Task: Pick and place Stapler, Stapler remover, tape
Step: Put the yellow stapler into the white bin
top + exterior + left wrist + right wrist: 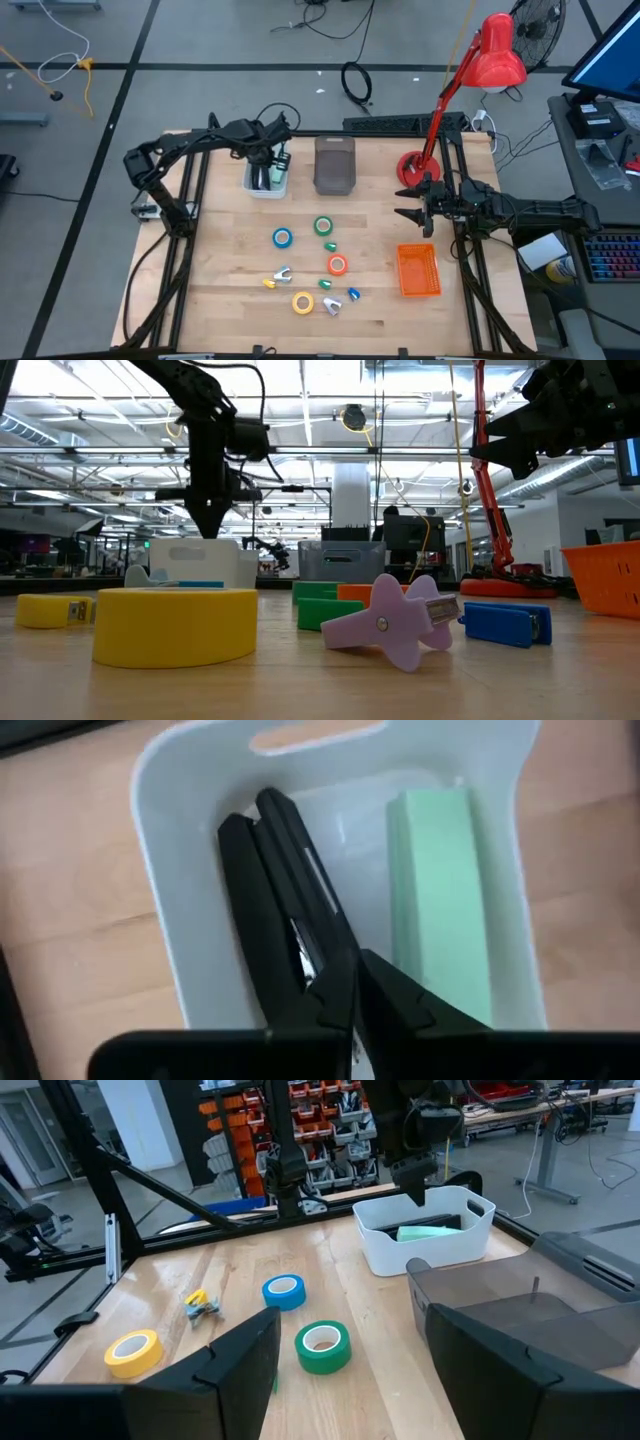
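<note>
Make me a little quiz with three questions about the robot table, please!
1. True or false: the left gripper is over the white bin.
2. Which tape roll lies closest to the white bin? A) yellow B) blue C) orange
3. Fill in: the orange basket sits on the table near the ____ arm.

Key:
1. True. The left wrist view shows its fingers closed together inside the bin, next to a pale green stapler.
2. B. The blue tape roll is closest; the orange tape roll and yellow tape roll lie farther off.
3. Right. The right gripper hangs open just beyond it.
</note>
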Robot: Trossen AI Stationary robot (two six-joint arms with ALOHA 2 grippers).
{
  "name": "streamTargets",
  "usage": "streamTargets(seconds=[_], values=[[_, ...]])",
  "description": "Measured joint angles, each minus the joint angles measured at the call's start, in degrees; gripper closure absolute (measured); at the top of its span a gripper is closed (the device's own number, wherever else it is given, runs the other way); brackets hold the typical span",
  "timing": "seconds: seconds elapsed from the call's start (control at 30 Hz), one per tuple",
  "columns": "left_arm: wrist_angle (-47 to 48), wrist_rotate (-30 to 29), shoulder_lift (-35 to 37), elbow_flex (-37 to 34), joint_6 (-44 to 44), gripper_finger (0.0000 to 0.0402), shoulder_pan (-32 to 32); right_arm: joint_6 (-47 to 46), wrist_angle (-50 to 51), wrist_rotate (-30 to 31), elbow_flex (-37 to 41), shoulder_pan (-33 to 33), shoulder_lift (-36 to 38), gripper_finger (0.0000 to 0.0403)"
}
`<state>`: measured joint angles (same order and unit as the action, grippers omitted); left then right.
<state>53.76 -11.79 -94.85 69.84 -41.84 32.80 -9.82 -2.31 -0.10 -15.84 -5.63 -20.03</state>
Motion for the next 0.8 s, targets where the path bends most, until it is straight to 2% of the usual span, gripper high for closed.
streamTargets(seconds=[0.07,0.17,0.27,0.37,0.57,0.8], values=[[0.3,0.5,2.2,0.2,-1.1,0.0385,-0.7,0.0,0.0,0.0,0.0,0.0,0.0,0.0161],[0.4,4.4,7.2,0.9,-4.1,0.0398,-3.8,0.0,0.0,0.0,0.0,0.0,0.0,0.0161],[0.2,7.1,11.8,1.0,-8.0,0.0396,-9.8,0.0,0.0,0.0,0.0,0.0,0.0,0.0161],[0.1,6.8,14.2,1.0,-9.8,0.0399,-17.8,0.0,0.0,0.0,0.0,0.0,0.0,0.0161],[-0.6,3.5,13.5,1.0,-12.6,0.04,-31.9,0.0,0.0,0.0,0.0,0.0,0.0,0.0161],[-1.5,4.6,9.4,1.0,-11.4,0.0399,-42.4,0.0,0.0,0.0,0.0,0.0,0.0,0.0161]])
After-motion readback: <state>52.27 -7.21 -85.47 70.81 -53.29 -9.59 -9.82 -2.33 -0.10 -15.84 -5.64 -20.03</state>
